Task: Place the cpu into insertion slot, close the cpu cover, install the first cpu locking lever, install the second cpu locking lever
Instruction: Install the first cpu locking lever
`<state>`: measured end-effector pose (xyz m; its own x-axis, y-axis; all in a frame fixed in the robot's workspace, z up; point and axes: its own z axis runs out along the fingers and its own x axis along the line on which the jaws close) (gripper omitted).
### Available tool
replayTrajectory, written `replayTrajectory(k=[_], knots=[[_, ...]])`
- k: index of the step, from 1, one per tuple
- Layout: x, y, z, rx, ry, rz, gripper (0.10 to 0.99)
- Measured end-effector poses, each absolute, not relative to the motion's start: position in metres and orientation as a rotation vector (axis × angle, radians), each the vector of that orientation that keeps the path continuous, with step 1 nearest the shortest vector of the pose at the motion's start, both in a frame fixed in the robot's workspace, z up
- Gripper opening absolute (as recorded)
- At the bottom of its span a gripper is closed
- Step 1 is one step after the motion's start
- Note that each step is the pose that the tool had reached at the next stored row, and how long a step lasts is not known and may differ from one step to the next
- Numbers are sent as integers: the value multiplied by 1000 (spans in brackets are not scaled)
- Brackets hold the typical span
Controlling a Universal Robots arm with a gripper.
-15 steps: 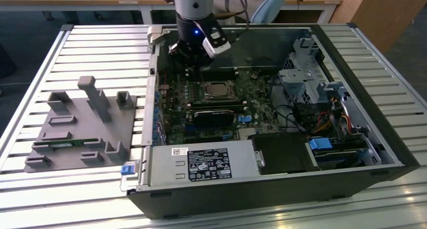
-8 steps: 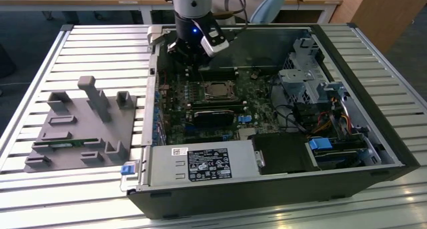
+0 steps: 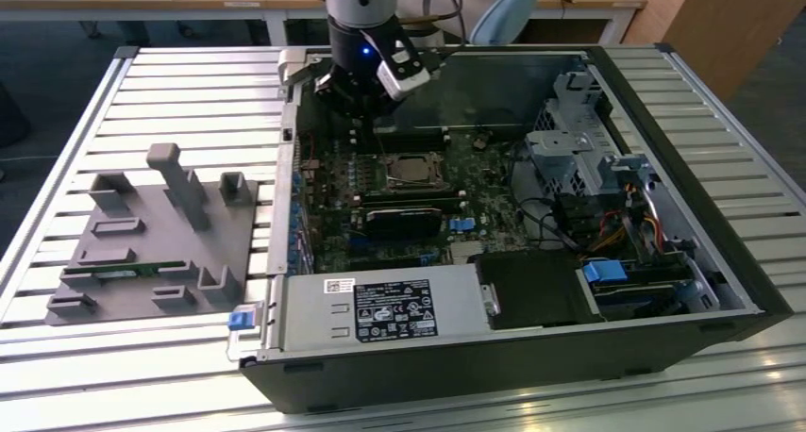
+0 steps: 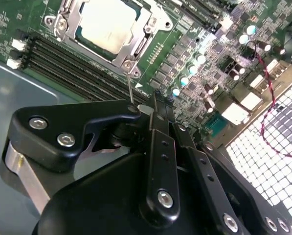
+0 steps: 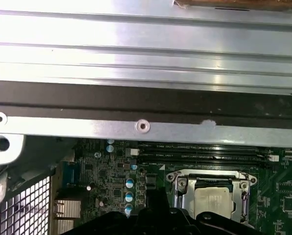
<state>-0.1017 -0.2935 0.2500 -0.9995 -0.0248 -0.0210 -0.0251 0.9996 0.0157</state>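
The cpu (image 4: 109,24) was seen seated in its socket on the motherboard (image 4: 1,29), inside the open computer case (image 3: 504,371). The cpu cover (image 4: 146,35) was laid flat around it, with the silver-grey top left bare through its open centre. The first two steps were therefore judged done.

One thin locking lever (image 4: 130,85) was seen standing off a corner of the socket, unlatched. Its free end was brought right up to the tip of the gripper (image 4: 142,110). Whether the lever was touched could not be told, but the pincer was shut with nothing in its grip. The gripper was held just beside the socket, over the memory slots (image 4: 62,58).

The other lever's state could not be made out. The latching of the levers was judged not yet done, with the standing lever taken to be the step in hand.
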Motion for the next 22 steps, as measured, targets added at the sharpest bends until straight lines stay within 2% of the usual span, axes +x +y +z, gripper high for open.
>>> replayTrajectory(k=[22], knots=[[-86,-285,249,-39,3122,25,110]])
